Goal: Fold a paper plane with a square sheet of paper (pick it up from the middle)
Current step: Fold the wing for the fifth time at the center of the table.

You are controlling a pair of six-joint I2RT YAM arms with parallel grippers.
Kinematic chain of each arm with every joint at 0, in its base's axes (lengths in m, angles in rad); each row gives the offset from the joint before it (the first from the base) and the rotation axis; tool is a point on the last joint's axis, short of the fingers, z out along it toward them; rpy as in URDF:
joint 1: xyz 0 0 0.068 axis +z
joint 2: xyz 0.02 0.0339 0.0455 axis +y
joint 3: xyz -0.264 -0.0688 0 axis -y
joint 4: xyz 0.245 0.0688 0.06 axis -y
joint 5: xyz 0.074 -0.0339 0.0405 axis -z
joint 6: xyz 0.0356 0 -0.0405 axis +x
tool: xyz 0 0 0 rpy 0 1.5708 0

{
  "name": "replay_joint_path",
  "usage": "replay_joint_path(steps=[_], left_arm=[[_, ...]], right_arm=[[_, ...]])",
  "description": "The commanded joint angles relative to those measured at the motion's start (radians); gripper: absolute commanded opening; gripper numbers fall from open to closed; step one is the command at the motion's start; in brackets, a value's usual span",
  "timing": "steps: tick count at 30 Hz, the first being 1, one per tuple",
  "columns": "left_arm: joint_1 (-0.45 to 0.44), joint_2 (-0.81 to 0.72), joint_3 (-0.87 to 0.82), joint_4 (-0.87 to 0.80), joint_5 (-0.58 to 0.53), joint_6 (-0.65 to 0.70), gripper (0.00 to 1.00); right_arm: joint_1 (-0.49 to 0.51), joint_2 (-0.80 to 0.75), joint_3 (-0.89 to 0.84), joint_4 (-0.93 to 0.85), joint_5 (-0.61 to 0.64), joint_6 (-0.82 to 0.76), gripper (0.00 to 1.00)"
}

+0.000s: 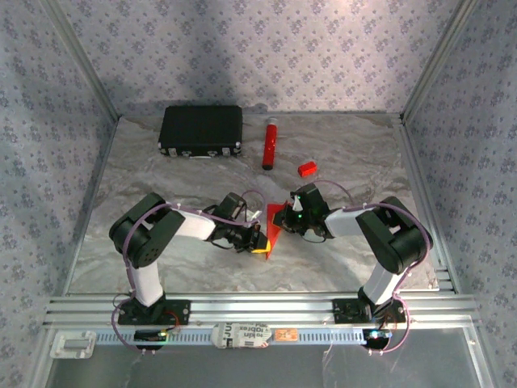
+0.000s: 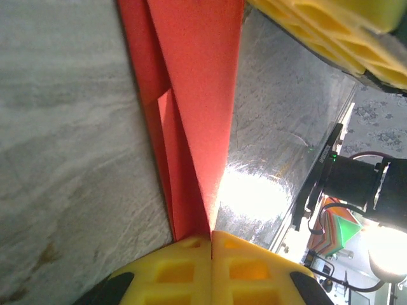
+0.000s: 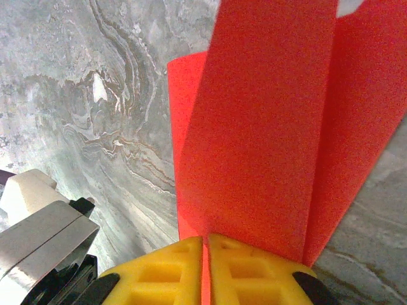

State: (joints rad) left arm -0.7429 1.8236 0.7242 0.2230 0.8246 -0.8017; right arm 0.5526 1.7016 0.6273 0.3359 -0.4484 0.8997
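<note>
I see thin matte bright red paper sheet (image 1: 275, 224), part-folded, over desk (image 1: 161, 250) centre; long axis far-to-near, tapering toward L claw (image 2: 212, 246). L claw and R claw (image 3: 205, 251) both clench it.

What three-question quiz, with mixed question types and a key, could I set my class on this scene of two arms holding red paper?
1. True or false: the left gripper and the right gripper are both shut on the red paper.
2. What lies at the back left of the table? A: a black case. B: a blue bowl. C: a white cup.
3. In the top view, which lies further right, the red tube or the small red block?
Key: 1 true; 2 A; 3 the small red block.
</note>
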Motion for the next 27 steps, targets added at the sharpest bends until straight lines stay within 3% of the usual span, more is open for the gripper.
replay_joint_path(steps=[1,6,9,14,16,20,22,27], left_arm=[[-0.032,0.008,-0.012,-0.133,0.021,0.030,0.03],[-0.035,0.003,-0.017,-0.155,0.007,0.037,0.10],[-0.040,0.003,-0.019,-0.170,0.004,0.045,0.00],[-0.049,0.000,-0.022,-0.190,-0.010,0.049,0.00],[-0.049,-0.002,-0.025,-0.211,-0.029,0.053,0.08],[-0.052,-0.009,-0.034,-0.216,-0.031,0.056,0.07],[-0.054,-0.011,-0.036,-0.224,-0.034,0.061,0.00],[-0.058,-0.019,-0.037,-0.236,-0.033,0.067,0.04]], right_arm=[[0.007,0.047,-0.026,-0.153,0.101,-0.022,0.13],[0.007,0.043,-0.028,-0.156,0.108,-0.021,0.12],[0.007,0.041,-0.029,-0.158,0.111,-0.020,0.12],[0.007,0.041,-0.031,-0.158,0.112,-0.022,0.12],[0.007,0.042,-0.032,-0.158,0.113,-0.021,0.12],[0.007,0.038,-0.032,-0.159,0.114,-0.022,0.12],[0.007,0.037,-0.032,-0.161,0.115,-0.022,0.12],[0.007,0.037,-0.031,-0.161,0.116,-0.021,0.12]])
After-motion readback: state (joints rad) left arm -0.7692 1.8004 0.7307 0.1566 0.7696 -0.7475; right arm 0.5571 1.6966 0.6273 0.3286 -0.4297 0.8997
